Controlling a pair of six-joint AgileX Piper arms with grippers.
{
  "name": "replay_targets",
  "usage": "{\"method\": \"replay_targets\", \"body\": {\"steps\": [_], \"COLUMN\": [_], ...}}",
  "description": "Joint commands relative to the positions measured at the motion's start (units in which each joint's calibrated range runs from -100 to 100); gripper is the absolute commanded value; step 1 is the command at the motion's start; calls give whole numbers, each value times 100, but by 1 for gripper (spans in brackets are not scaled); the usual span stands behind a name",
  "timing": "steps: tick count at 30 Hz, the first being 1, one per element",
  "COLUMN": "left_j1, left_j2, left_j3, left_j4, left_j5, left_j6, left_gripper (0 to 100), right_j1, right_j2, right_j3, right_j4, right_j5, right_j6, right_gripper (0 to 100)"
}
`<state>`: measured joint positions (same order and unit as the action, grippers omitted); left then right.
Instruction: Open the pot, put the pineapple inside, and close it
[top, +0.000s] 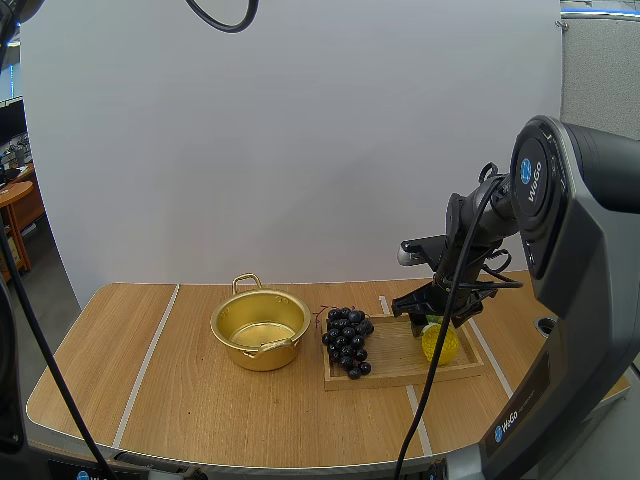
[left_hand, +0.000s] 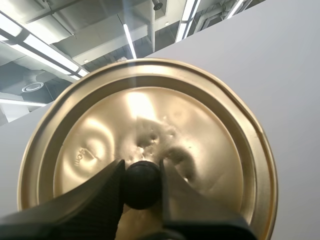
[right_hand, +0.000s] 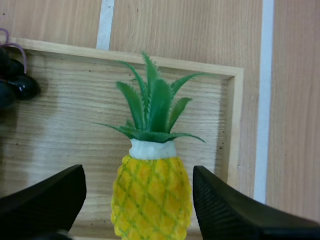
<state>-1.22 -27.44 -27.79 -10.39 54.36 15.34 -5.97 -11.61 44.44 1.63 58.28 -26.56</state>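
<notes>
pot (top: 260, 330) stands open; my left claw (left_hand: 141, 172) pinches the lid (left_hand: 150, 120) by its knob (left_hand: 142, 192). my right claw (right_hand: 139, 175) is spread astride the pineapple (right_hand: 152, 200). next move, i judge: close and lift.

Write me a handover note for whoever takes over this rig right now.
Left claw: shut on the knob of the lid, held away from the pot.
Right claw: open, straddling the pineapple on the wooden tray, beside the grapes.
Pot: open on the table, left of the tray.
Done: lid off. Left: grasp pineapple, put it in pot, refit lid.
</notes>
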Motion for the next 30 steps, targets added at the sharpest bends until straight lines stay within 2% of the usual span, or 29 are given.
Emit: {"method": "replay_targets", "body": {"steps": [1, 18, 25, 26, 27, 30], "left_j1": [4, 4, 4, 4, 4, 4], "left_j2": [-47, -47, -47, -47, -47, -47], "left_j3": [-50, -50, -50, -50, -50, -50], "left_j4": [7, 7, 7, 7, 7, 7], "left_j5": [-203, -203, -203, -203, -203, -203], "left_j6": [-27, -27, -27, -27, -27, -27], "left_gripper": [0, 0, 0, 0, 0, 0], "right_j1": [-27, -27, -27, -27, -27, -27], "right_j2": [251, 1177, 1207, 1207, 1207, 1119], "right_j3": [-35, -35, -35, -35, -35, -35], "right_j4": [100, 100, 100, 100, 100, 203], "right_j5": [-233, -744, -806, -806, -786, -696], "right_j6": [-98, -98, -98, -85, -85, -85], "right_gripper": [100, 100, 100, 96, 82, 25]}}
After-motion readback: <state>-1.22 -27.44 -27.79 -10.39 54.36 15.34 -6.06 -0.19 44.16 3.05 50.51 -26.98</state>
